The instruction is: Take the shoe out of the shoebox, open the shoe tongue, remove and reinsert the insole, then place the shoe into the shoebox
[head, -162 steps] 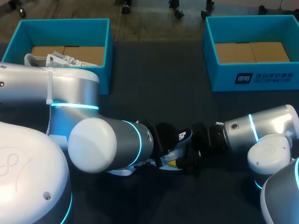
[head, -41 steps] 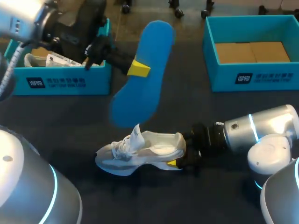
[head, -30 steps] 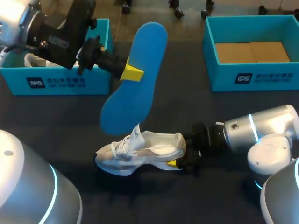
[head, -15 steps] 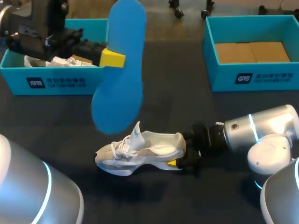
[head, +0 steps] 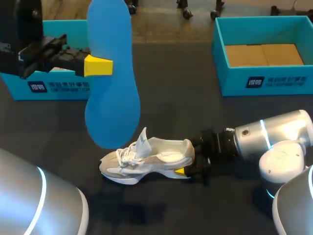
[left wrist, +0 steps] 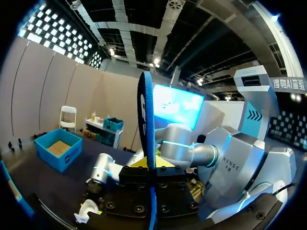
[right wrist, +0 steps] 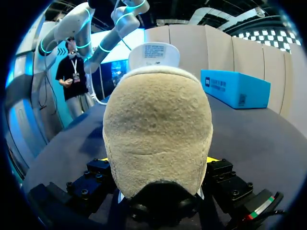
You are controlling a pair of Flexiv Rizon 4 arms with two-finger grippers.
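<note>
Insole (head: pixel 111 78) is held upright aloft, pinched in the left gripper (head: pixel 98 66); shoe (head: pixel 146 159) heel is clamped by the right gripper (head: pixel 183 171); shoebox (head: pixel 232 83) bears dark print

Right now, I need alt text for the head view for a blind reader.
The left gripper holds a blue insole in the air over the dark table; below it, the right gripper clamps the heel of a white shoe. A teal shoebox sits far left, another shoebox far right.

Smooth matt foam insole (head: pixel 115 107); fuzzy suede-like shoe (right wrist: pixel 158 124).
</note>
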